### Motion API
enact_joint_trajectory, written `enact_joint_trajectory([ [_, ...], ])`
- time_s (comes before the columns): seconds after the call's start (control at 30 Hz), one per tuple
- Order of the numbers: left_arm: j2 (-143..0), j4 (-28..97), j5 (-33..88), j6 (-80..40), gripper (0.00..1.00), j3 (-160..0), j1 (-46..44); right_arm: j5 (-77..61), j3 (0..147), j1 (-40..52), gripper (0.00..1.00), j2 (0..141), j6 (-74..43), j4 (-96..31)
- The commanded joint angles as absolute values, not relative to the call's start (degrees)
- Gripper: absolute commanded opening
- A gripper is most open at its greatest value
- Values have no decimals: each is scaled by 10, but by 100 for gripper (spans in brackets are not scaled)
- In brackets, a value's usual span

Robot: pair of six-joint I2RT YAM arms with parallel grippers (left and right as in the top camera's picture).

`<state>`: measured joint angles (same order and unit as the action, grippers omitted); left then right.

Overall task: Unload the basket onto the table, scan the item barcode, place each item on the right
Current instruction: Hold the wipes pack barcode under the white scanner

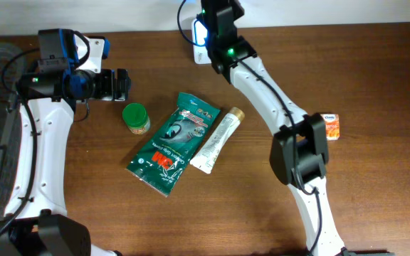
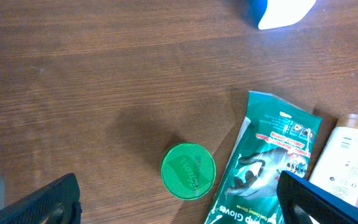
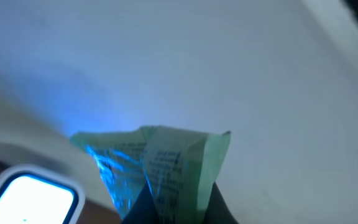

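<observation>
A pale green packet (image 3: 166, 165) with small print stands pinched between my right gripper's (image 3: 176, 208) dark fingers, which are shut on it. Blue light falls on its left side. The white, blue-edged scanner (image 3: 30, 199) glows just below and left of it. From overhead, the right gripper (image 1: 216, 14) hangs over the scanner (image 1: 199, 32) at the table's far edge, and the packet is out of view past the picture's top edge. My left gripper (image 1: 119, 85) is open at the left, empty, with its fingers (image 2: 48, 202) wide apart above a green-lidded jar (image 2: 188, 171).
A green-lidded jar (image 1: 136, 117), a dark green gloves pouch (image 1: 174, 142) and a white tube (image 1: 217, 139) with a gold cap lie mid-table. A small orange packet (image 1: 331, 126) sits at the right, by the right arm's elbow.
</observation>
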<state>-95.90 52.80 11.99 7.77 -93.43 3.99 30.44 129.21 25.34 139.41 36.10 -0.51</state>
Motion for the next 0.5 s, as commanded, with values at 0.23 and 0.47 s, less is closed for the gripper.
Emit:
enact_joint_trajectory([
  [0.23,-955,526,122,87,99,-937,43,226,1304,258,4,1466,527,54],
  [0.47,-955,526,122,87,99,-937,43,250,1304,272,4,1424,448,37],
])
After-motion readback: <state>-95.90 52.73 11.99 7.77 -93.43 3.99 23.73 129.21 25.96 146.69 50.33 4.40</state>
